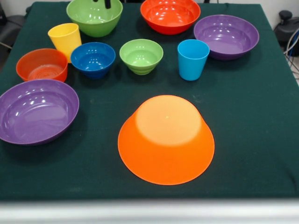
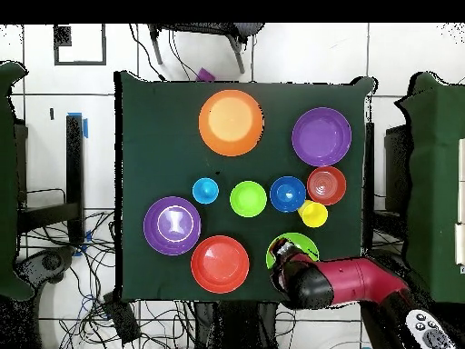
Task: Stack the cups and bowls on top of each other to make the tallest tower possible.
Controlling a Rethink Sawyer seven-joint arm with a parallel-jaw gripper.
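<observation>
A big orange bowl (image 1: 166, 140) (image 2: 231, 122) lies upturned near the table's front edge with nothing on it. Behind it stand a light blue cup (image 1: 193, 59) (image 2: 205, 191), a small green bowl (image 1: 141, 56) (image 2: 248, 198), a dark blue bowl (image 1: 93, 59) (image 2: 288, 194), a yellow cup (image 1: 65, 41) (image 2: 313, 214) and a small red-orange bowl (image 1: 42, 65) (image 2: 326, 185). Two purple bowls (image 1: 37, 112) (image 1: 226, 36) sit at the sides. At the back are a large red-orange bowl (image 1: 170, 15) and a large green bowl (image 1: 95, 17) (image 2: 304, 244). My gripper (image 1: 102, 3) (image 2: 281, 249) hangs open over that green bowl, holding nothing.
All the cups and bowls stand on a dark green cloth (image 1: 252, 130). In the overhead view the arm (image 2: 350, 280) covers part of the large green bowl. Cables lie on the floor around the table.
</observation>
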